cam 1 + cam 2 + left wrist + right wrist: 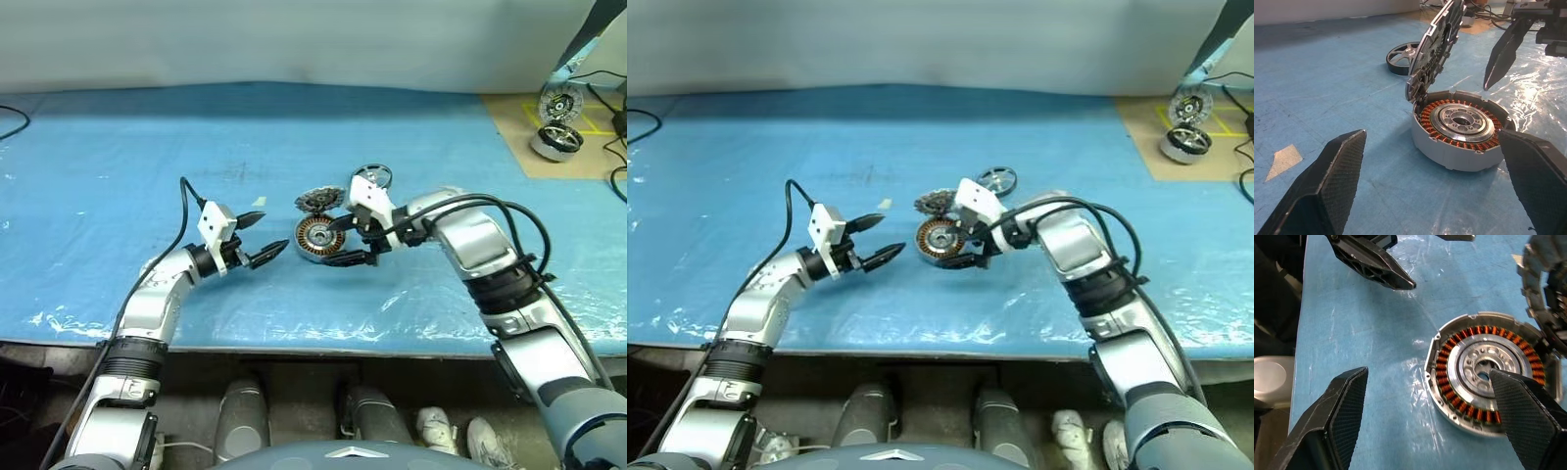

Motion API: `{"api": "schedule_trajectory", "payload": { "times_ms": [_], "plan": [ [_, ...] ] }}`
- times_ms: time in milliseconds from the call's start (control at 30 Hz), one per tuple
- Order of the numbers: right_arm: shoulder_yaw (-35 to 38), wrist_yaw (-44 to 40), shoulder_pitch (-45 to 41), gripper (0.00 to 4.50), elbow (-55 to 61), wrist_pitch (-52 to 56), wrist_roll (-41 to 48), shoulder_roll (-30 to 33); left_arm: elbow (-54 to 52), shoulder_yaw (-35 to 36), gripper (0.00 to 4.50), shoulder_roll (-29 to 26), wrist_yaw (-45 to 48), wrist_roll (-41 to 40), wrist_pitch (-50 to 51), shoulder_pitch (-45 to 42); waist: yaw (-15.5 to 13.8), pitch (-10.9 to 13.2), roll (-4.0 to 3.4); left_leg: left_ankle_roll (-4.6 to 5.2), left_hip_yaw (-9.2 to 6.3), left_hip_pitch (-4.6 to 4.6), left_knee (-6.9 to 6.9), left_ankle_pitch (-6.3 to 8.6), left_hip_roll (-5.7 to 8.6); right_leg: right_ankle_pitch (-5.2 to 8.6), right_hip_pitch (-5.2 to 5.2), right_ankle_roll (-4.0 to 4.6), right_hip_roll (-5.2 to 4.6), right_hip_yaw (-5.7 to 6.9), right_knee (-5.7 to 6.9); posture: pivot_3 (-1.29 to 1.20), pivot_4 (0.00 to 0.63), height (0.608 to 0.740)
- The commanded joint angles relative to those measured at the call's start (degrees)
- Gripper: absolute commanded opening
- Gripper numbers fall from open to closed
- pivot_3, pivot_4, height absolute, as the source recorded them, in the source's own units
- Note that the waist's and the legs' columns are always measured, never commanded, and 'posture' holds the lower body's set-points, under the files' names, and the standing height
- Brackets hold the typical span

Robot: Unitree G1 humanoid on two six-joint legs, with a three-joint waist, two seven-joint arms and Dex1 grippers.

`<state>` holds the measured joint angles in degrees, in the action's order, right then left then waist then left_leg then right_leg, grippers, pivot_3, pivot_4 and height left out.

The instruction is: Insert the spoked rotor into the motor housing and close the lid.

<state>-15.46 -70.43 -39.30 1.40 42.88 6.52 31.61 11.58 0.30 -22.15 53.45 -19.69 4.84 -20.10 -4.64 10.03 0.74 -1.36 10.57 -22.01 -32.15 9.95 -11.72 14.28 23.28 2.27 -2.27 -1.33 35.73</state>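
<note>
The motor housing [315, 238] sits on the blue mat with its copper windings and central hub exposed. The lid [318, 201] stands tilted up on edge at the housing's far rim, leaving the housing uncovered. Beyond them the spoked rotor [372, 177], a black ring with silver spokes, lies flat on the mat. My right gripper [329, 245] hovers open just above the housing's right side with nothing between its fingers. Open and empty too, my left gripper [272, 233] points at the housing from the left, a short gap away.
A brown cardboard sheet [509, 122] at the back right carries silver motors [556, 142] and cables. A small white scrap [257, 203] lies on the mat near my left gripper. The mat's front edge runs close below both arms.
</note>
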Motion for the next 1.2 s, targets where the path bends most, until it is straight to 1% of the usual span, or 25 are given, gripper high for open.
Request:
{"api": "schedule_trajectory", "payload": {
  "times_ms": [33,100,167,367,467,667,833,1000,1100,1200],
  "plan": [
    [4.12,3.24,4.84,4.17,4.04,-5.22,0.17,3.8,-1.77,0.58,4.5,-0.61,0.58,-0.71,-0.14,-0.59,-0.22,0.0,0.0,0.0,0.0,0.01,-0.01,0.0,0.0,0.0,-0.02,0.0,0.0,0.0,0.0,0.0,0.15,0.74],
    [7.68,6.88,8.6,4.17,5.49,-5.06,1.32,4.27,-2.33,0.27,4.5,-0.62,1.02,-0.91,0.0,-0.6,-0.57,0.0,0.0,0.0,0.0,0.01,-0.02,0.0,0.02,0.0,-0.02,0.0,-0.01,-0.01,-0.01,0.0,0.15,0.74],
    [11.05,12.12,12.08,4.17,5.6,-6.06,1.2,3.38,-3.05,-0.31,4.5,-0.5,1.59,-1.01,0.18,-0.52,-0.62,0.0,0.0,0.0,0.0,0.03,-0.03,0.0,0.02,0.01,-0.02,0.0,0.0,-0.04,-0.01,0.0,0.15,0.74],
    [17.7,26.86,17.77,4.17,2.22,-8.65,1.29,-3.72,-4.72,-2.68,4.5,-0.32,3.72,-0.68,0.51,-0.69,-0.6,0.0,-0.01,0.01,0.01,0.07,-0.05,0.0,0.0,0.09,-0.01,0.15,0.03,-0.08,0.0,0.0,0.15,0.74],
    [18.26,31.0,19.41,4.17,0.78,-10.05,1.32,-7.16,-5.22,-4.67,4.5,-0.34,5.36,0.0,0.02,-0.81,-0.68,0.0,-0.02,0.01,0.01,0.03,-0.04,0.0,0.07,0.11,-0.01,0.17,-0.03,-0.08,-0.03,0.0,0.15,0.74],
    [17.01,36.05,18.41,4.17,-3.36,-13.09,0.59,-11.54,-4.3,-6.22,4.5,0.92,6.58,-0.17,0.09,-2.54,-0.56,0.01,-0.05,0.0,0.01,0.05,-0.03,-0.01,0.04,0.04,0.0,0.05,0.01,-0.07,0.0,0.0,0.15,0.74],
    [15.73,36.4,17.05,4.17,-6.96,-15.6,-0.14,-10.9,-1.12,-6.22,4.5,0.96,7.73,0.48,-1.48,-3.77,-0.56,0.01,-0.05,0.0,0.01,0.04,-0.04,-0.01,0.07,0.01,-0.02,0.01,-0.02,-0.08,-0.02,0.0,0.15,0.74],
    [13.53,36.37,17.54,4.17,-8.68,-17.64,-1.34,-10.3,0.68,-6.05,4.5,1.05,8.27,1.04,-2.91,-3.99,-0.56,0.01,-0.05,-0.01,0.01,0.04,-0.01,-0.01,0.06,0.0,-0.02,-0.01,0.0,-0.07,-0.02,0.0,0.15,0.74],
    [12.98,36.22,17.94,3.6,-9.28,-18.23,-1.47,-10.29,0.74,-6.15,4.5,1.04,8.23,1.11,-3.34,-3.62,-0.56,0.01,-0.05,0.0,0.01,0.05,-0.02,-0.01,0.06,0.0,-0.03,-0.02,0.0,-0.07,-0.01,0.0,0.15,0.74],
    [12.67,36.23,18.23,2.61,-9.61,-18.43,-1.36,-10.31,0.53,-6.2,4.5,0.88,8.1,1.2,-3.65,-3.02,-0.56,0.01,-0.05,0.0,0.01,0.06,-0.03,-0.01,0.06,0.0,-0.05,-0.01,-0.01,-0.07,-0.01,0.0,0.15,0.74]
  ]
}}
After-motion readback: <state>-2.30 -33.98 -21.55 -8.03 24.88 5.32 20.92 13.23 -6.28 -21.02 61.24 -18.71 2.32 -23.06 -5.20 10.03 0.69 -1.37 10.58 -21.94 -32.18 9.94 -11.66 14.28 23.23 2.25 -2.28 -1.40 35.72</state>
